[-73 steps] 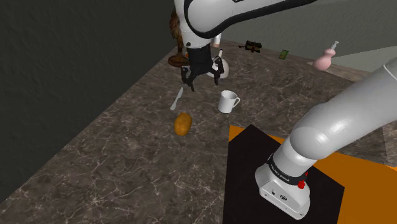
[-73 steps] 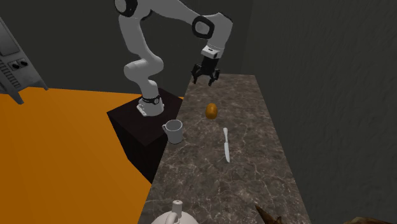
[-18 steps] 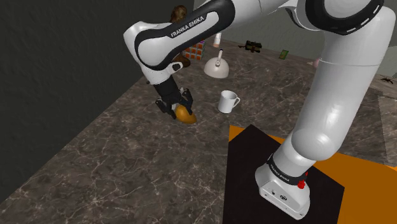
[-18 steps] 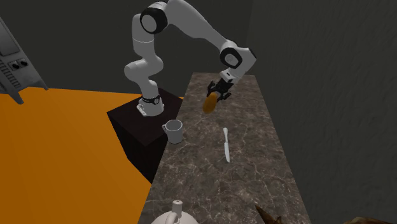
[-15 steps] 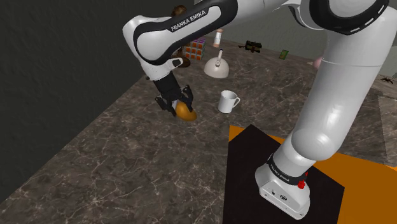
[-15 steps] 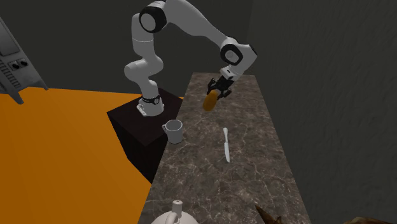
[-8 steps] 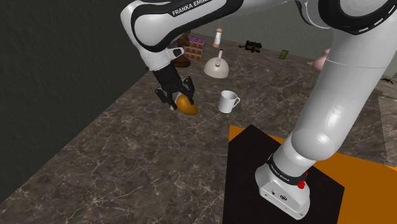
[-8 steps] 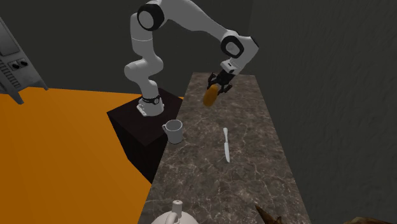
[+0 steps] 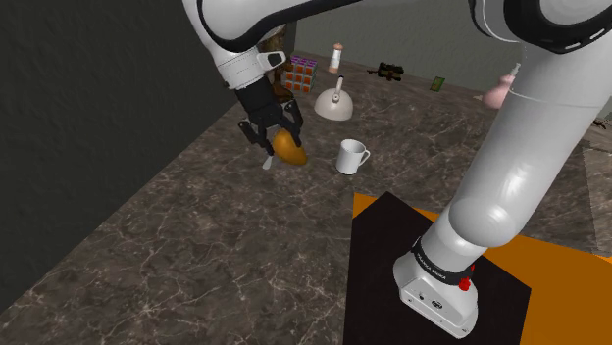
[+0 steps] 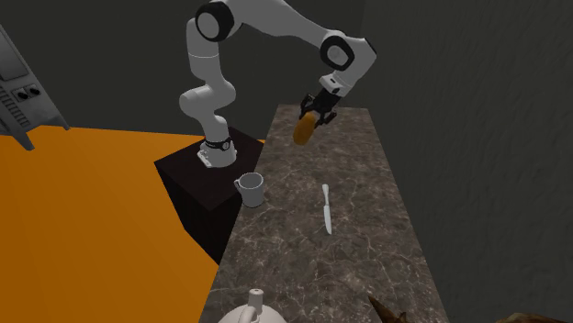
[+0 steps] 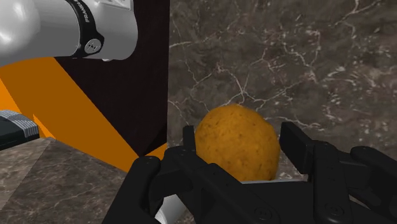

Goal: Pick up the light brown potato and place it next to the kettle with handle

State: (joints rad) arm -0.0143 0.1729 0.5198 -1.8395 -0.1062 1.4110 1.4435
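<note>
Contact looks sound: the all-black two-finger gripper [image 11: 245,156] is closed part-way around the orange-brown, egg-shaped potato [image 11: 236,141]. One finger [image 11: 189,150] presses each flank and nothing else sits between them. The potato hangs from the fingertips in the air, clear of the dark veined stone counter [image 9: 196,245] beneath the hand. In the shoulder view its rounded end juts out past the tips at a slant.

Beyond the hand, on the side away from the arm's base and well apart, stands the white domed kettle with an arched handle [image 9: 334,104]. A white mug [image 9: 349,157] sits nearer, off to one side of the hand. A pale table knife [image 10: 325,207] lies flat on the counter between the hand and the kettle.

By its look the potato should be stiff, fairly light and not fragile, with a speckled skin rough enough for grip. Its curved sides are the risk, since it could pivot or squirt out if held near an end. Across the thick middle, as here, seems the best hold. Released from any height it would likely roll, so it wants lowering until it touches the counter.
</note>
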